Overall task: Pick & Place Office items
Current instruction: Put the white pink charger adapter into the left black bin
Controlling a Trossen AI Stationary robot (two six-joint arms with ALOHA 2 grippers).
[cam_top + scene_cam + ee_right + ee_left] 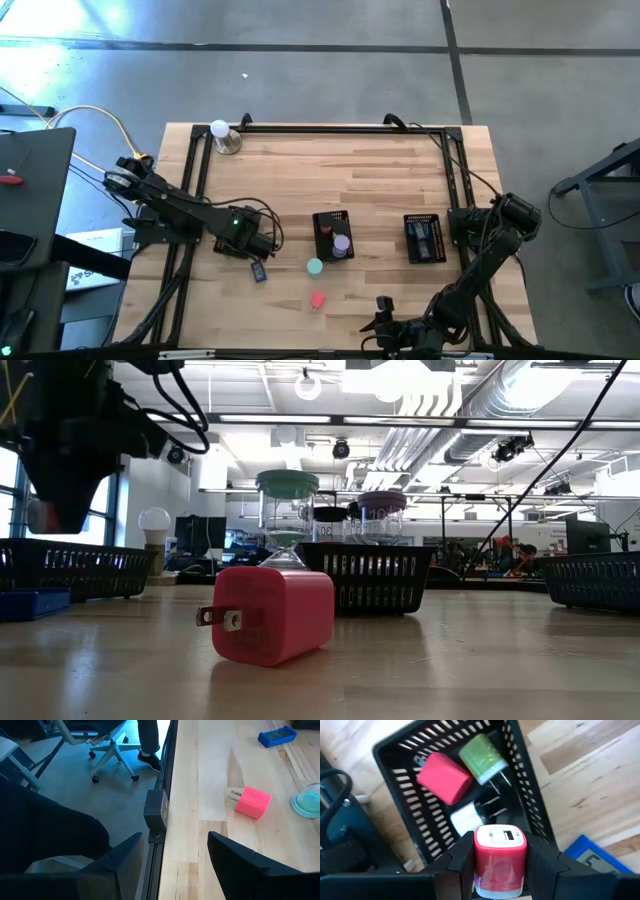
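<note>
Left wrist view shows left claw [500, 862] clamping a red charger block [500, 857] above a black mesh tray [530, 795]; better centre over the tray's bare floor before releasing, with right claw [172, 852] wide and idle at the tabletop's [215, 795] near edge.

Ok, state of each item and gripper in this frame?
Left gripper: shut on red charger, above left tray.
Right gripper: open, empty, at the table's near edge.
Pink charger: lying loose on table.
Blue rectangle: flat on table.
Left tray: holds red, green, white chargers.

Little readable text anywhere. Blue rectangle [594, 856] on the desk [600, 780] carries a grey display with digits, most too blurred to make out.
</note>
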